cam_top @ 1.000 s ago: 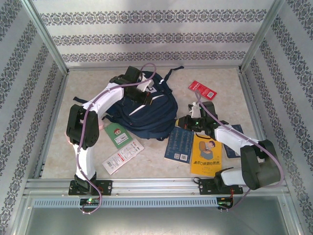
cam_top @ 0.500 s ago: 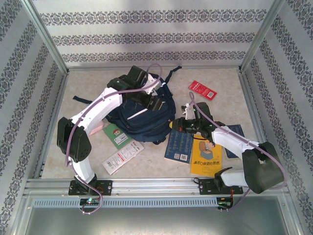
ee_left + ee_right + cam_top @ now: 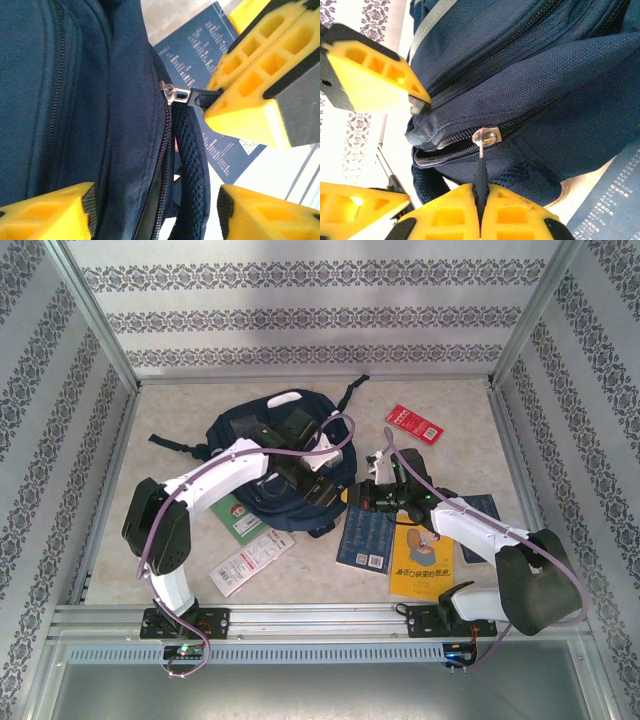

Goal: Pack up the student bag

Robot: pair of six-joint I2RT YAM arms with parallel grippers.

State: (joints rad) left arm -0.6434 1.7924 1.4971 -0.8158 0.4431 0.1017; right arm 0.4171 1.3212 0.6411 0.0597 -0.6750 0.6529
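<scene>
Left arm (image 3: 215,465) now reaches farther across the student bag (image 3: 250,428), which lies mid-table; left gripper (image 3: 155,210) spread wide, straddling its fabric. Right gripper (image 3: 481,200) clamped on zipper pull (image 3: 480,167). Risk: unanchored bag drags along, or tab slips from the grip.

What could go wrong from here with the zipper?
The right tool pinches the thin zipper pull; a hard tug may slip it free. The left tool is open, gripping nothing, so the bag may drag along instead of unzipping. A dragged bag could shove the book beside it.
</scene>
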